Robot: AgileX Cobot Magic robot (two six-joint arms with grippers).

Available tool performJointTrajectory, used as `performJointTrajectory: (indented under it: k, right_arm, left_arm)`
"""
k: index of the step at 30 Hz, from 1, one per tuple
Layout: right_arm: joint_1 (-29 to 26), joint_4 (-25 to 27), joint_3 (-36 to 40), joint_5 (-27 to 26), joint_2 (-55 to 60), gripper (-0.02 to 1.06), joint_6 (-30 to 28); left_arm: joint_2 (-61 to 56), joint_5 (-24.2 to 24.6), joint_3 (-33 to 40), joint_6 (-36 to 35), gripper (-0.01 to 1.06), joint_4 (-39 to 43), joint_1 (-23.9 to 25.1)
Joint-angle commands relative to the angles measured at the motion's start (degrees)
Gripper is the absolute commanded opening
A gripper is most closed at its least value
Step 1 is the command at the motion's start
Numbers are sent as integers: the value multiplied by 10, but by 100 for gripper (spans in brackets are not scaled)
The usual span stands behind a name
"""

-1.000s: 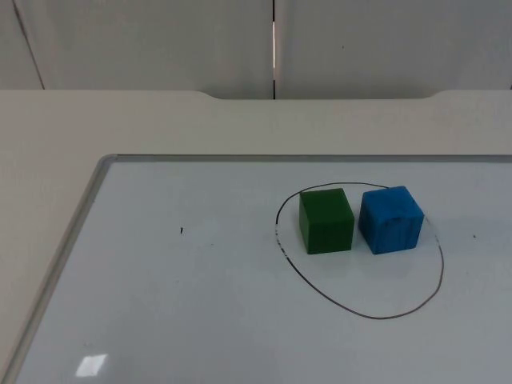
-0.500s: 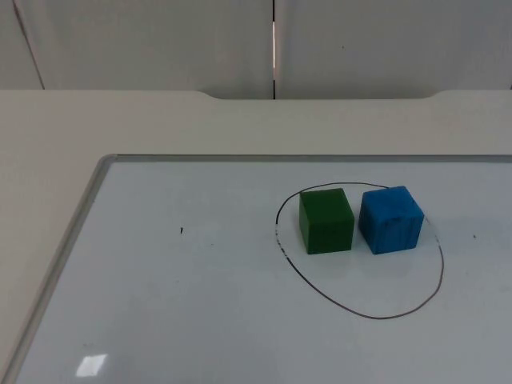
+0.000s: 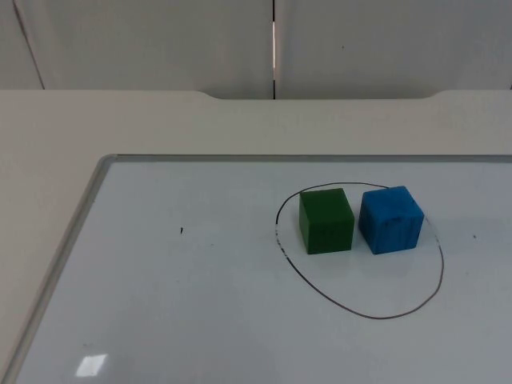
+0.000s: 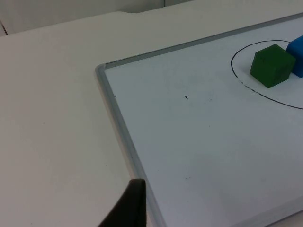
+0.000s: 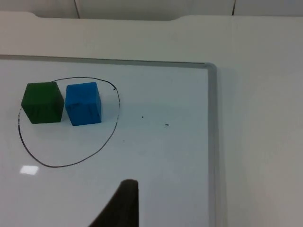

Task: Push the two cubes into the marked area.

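a whiteboard (image 4: 199, 156) with a grey metal frame is lying flat on the pale bench (image 4: 52, 118). a green cube (image 4: 272, 65) is sitting inside a drawn black outline (image 4: 234, 71), with a blue cube (image 4: 297, 53) just beside it. a black fingertip (image 4: 129, 205) of the left tool is standing over the whiteboard's frame.

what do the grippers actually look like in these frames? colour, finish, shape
Just one fingertip of each is seen. The left gripper has a black, matte finger with a slim tapering shape and a squared-off tip. The right gripper looks the same: a dark, matte finger that tapers to a blunt, slightly rounded tip. Neither carries markings or labels.
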Motion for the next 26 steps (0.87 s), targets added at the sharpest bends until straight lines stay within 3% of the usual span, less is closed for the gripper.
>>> performJointTrajectory:
  k: [1, 6, 26]
  right_arm:
    - [-4, 1, 1, -3, -2, 105, -5]
    - [-4, 1, 1, -3, -2, 105, -5]
    - [-4, 1, 1, -3, -2, 105, -5]
  left_arm:
    - [-2, -6, 3, -1, 105, 1, 0]
    - [-2, -6, 3, -1, 105, 1, 5]
    - [-2, -6, 3, -1, 105, 2, 171]
